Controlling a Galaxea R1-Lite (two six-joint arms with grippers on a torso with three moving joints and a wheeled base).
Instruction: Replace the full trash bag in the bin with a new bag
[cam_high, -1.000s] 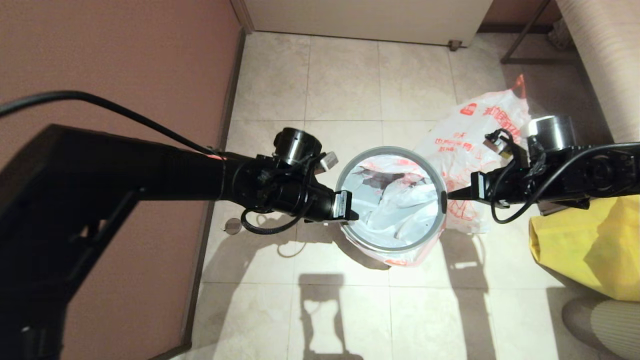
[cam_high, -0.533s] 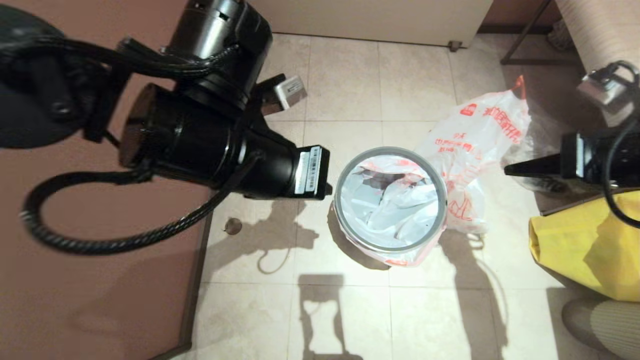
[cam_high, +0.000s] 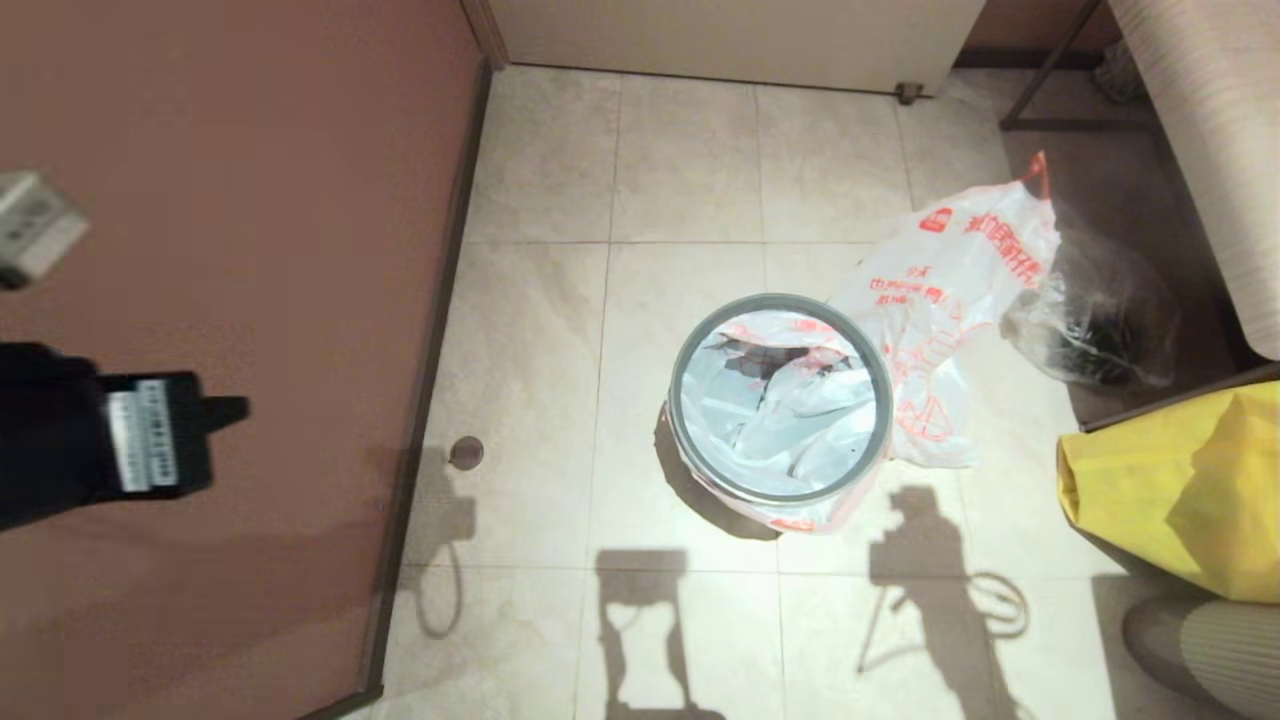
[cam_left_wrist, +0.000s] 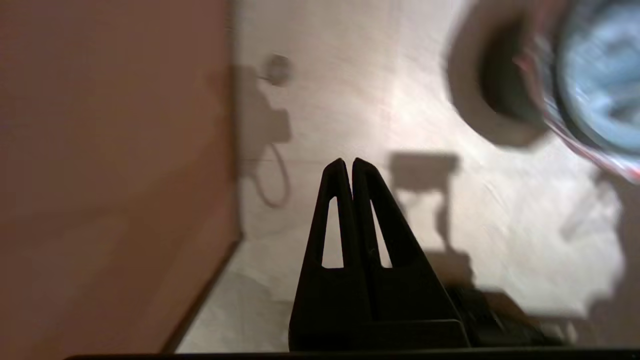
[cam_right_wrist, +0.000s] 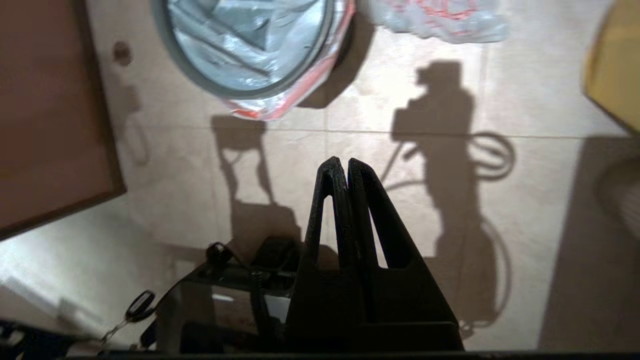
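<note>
While the new bag already lines the bin under its grey ring, with the edges spilling out below, you have little left to do. Just beside it on the floor lies the full trash bag. Your left gripper and right gripper both hang clear, fingers together, holding nothing.
</note>
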